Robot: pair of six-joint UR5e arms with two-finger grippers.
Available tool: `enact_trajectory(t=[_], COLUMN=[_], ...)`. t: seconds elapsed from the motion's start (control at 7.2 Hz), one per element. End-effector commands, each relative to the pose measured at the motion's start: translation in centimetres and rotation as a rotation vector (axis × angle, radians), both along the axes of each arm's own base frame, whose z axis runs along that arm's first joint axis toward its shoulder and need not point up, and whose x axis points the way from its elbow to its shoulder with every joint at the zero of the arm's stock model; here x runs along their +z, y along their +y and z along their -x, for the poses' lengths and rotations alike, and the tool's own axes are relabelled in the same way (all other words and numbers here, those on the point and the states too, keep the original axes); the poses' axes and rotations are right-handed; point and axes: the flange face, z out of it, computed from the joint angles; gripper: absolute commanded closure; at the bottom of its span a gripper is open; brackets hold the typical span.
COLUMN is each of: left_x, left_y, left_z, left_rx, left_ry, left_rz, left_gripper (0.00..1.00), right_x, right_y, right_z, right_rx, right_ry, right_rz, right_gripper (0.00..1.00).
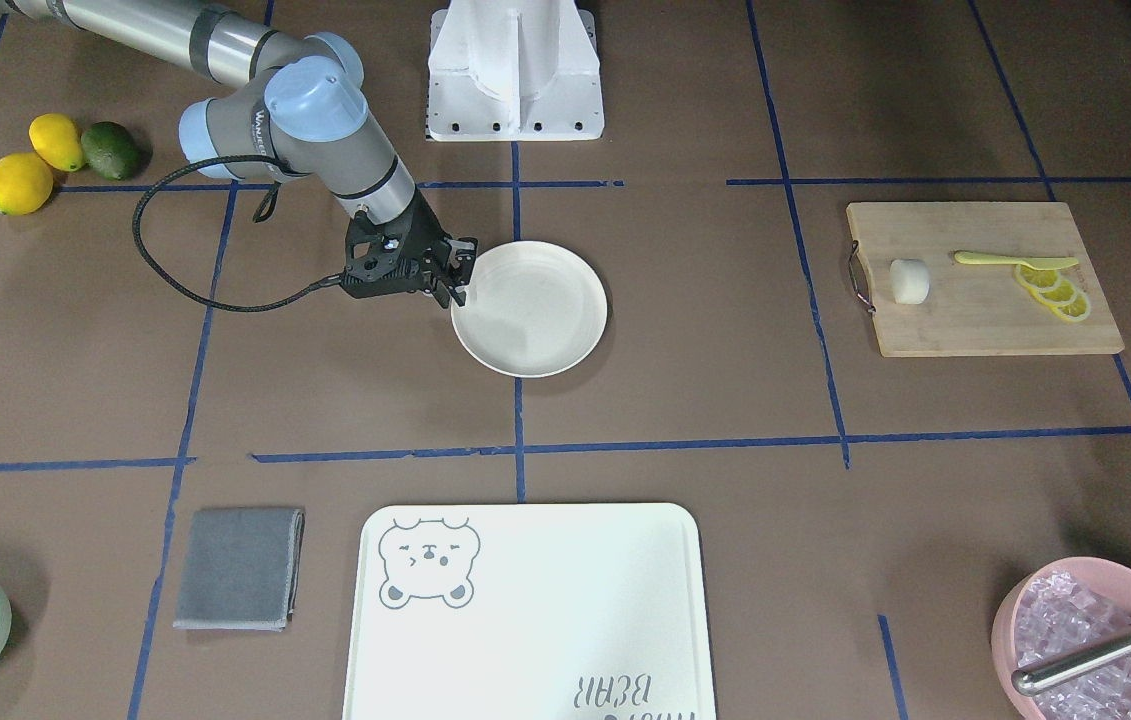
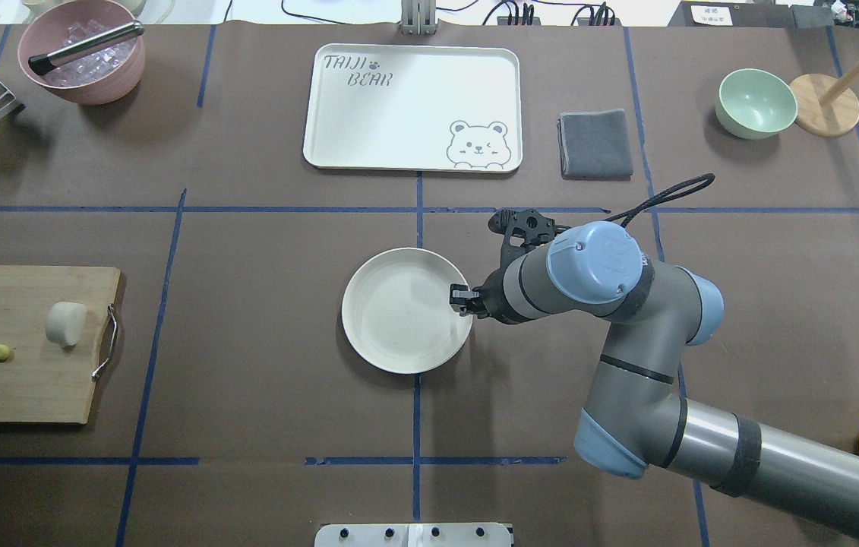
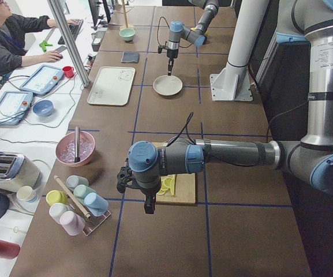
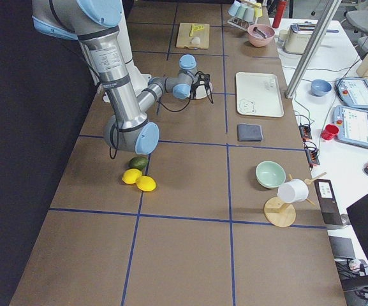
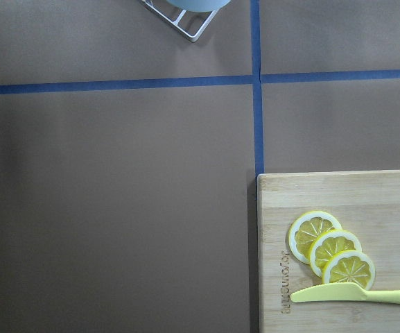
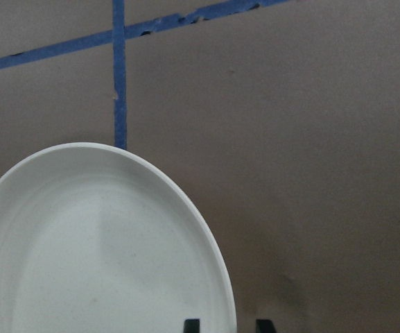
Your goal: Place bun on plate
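Note:
The bun (image 1: pixel 909 281) (image 2: pixel 65 324), a small off-white lump, lies on a wooden cutting board (image 1: pixel 975 325) at the table's left end. The round cream plate (image 1: pixel 530 308) (image 2: pixel 406 310) is flat near the table's middle with nothing on it. My right gripper (image 1: pixel 455 285) (image 2: pixel 462 296) points down at the plate's right edge. In the right wrist view its two fingertips (image 6: pixel 191 325) stand slightly apart astride the plate rim (image 6: pixel 213 263), open. My left gripper (image 3: pixel 149 208) hangs above the table near the board's outer end; I cannot tell whether it is open or shut.
Lemon slices (image 5: pixel 331 248) and a yellow knife (image 5: pixel 355 295) share the board. A bear-print tray (image 2: pixel 414 106), grey cloth (image 2: pixel 595 143), mint bowl (image 2: pixel 756 102) and pink ice bowl (image 2: pixel 83 49) line the far side. Two lemons (image 1: pixel 20 183) and an avocado (image 1: pixel 111 150) lie at the right end.

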Motion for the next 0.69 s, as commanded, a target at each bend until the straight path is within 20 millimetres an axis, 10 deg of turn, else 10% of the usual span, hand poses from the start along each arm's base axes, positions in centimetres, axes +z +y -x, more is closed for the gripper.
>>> enact_trajectory(t=[0.0,0.28,0.56], left_x=[-0.1,-1.0,-2.7], left_y=[0.0,-0.5,-2.3], left_z=[0.0,-0.6,-1.4], left_rx=[0.002,0.012,0.03], left_ry=[-0.001,-0.004,-0.01], left_rz=[-0.005,-0.023,-0.136], left_gripper=[0.0,0.0,0.0], right_x=[0.9,0.6,6.6], right_y=[-4.6,-10.5,-14.5], right_z=[-4.0,-13.0,-24.1], right_rx=[0.017,-0.044,-0.141], right_ry=[0.074,0.198,0.293], right_rz=[0.075,-0.011,-0.104], right_gripper=[0.0,0.0,0.0])
